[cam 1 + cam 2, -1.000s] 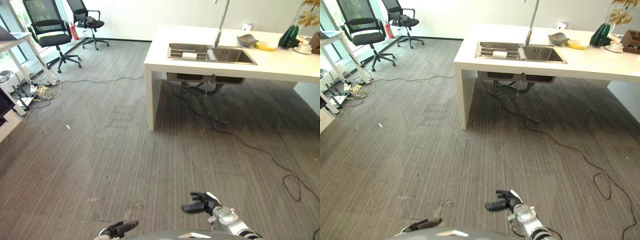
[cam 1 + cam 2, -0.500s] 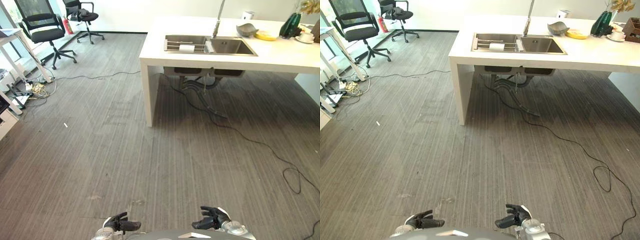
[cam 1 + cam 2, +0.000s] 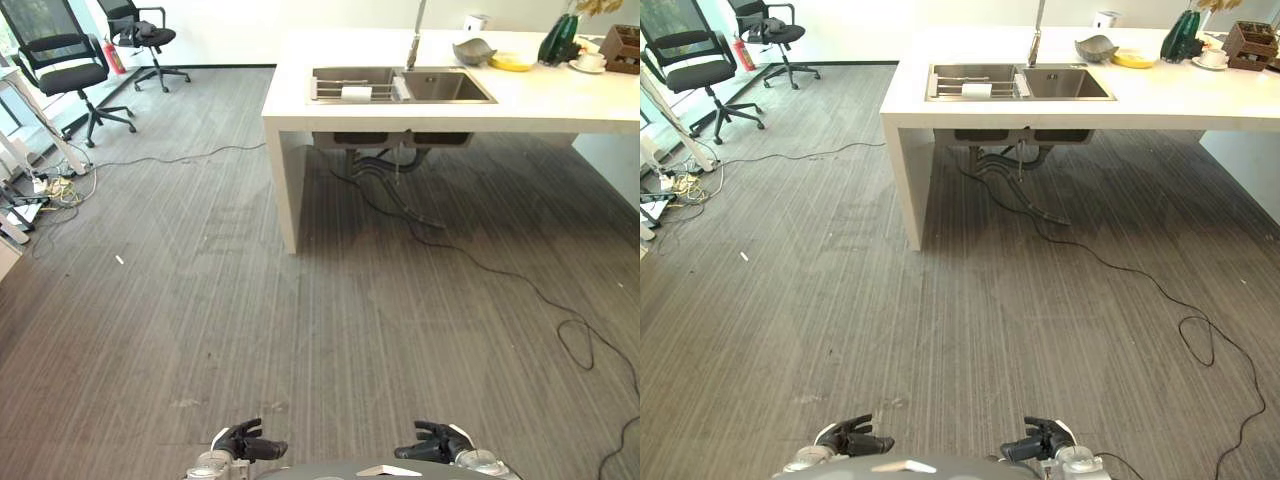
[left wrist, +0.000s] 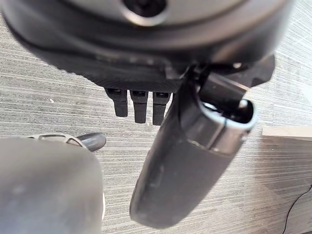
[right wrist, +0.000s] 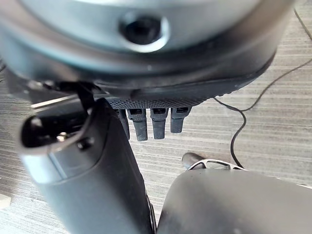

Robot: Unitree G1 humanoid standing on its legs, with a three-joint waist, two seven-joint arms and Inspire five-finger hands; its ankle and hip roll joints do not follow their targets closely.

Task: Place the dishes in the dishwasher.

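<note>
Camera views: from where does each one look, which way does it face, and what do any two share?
Left eye view: head, down at floor; sink in the white counter ahead; left hand, right hand low.
Right eye view: same scene, slightly offset.
Left wrist view: along the left hand at carpet.
Right wrist view: along the right hand at carpet.
Shared: both eye views show the sink.

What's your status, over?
Left hand and right hand low, empty, fingers relaxed. Grey bowl and yellow dish on white counter by steel sink. Black cable across floor ahead.
</note>
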